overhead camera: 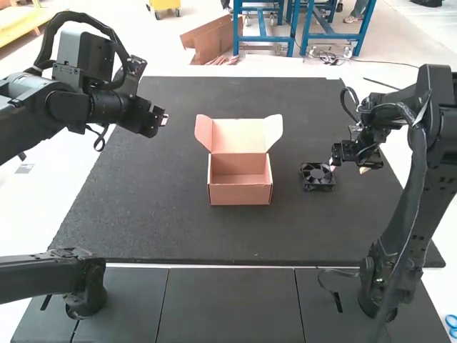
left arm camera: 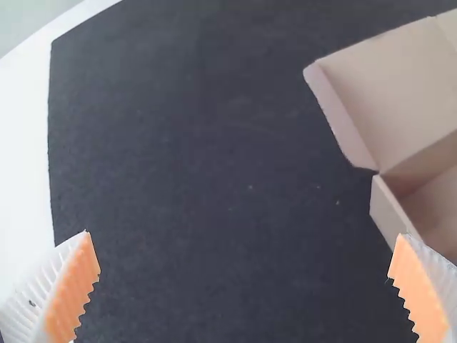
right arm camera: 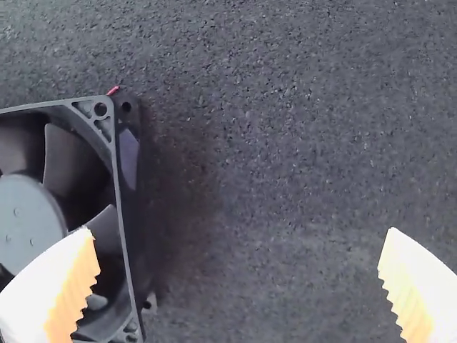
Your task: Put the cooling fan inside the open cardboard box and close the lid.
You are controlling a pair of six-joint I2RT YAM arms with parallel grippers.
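An open cardboard box [overhead camera: 240,179] stands mid-mat with its lid flap [overhead camera: 239,133] raised behind it; a corner of the box [left arm camera: 400,136] shows in the left wrist view. A black square cooling fan [overhead camera: 318,176] lies flat on the mat just right of the box. My right gripper [overhead camera: 355,158] hovers open just right of the fan, one orange-padded finger [right arm camera: 61,286] over the fan's edge [right arm camera: 78,207], the other finger [right arm camera: 418,286] over bare mat. My left gripper [overhead camera: 158,120] is open, held above the mat left of the box, its fingers [left arm camera: 68,289] wide apart with nothing between them.
The black mat [overhead camera: 143,207] covers most of the table, with a white table edge [left arm camera: 21,179] beyond it on the left. Both arm bases [overhead camera: 86,289] stand at the near edge.
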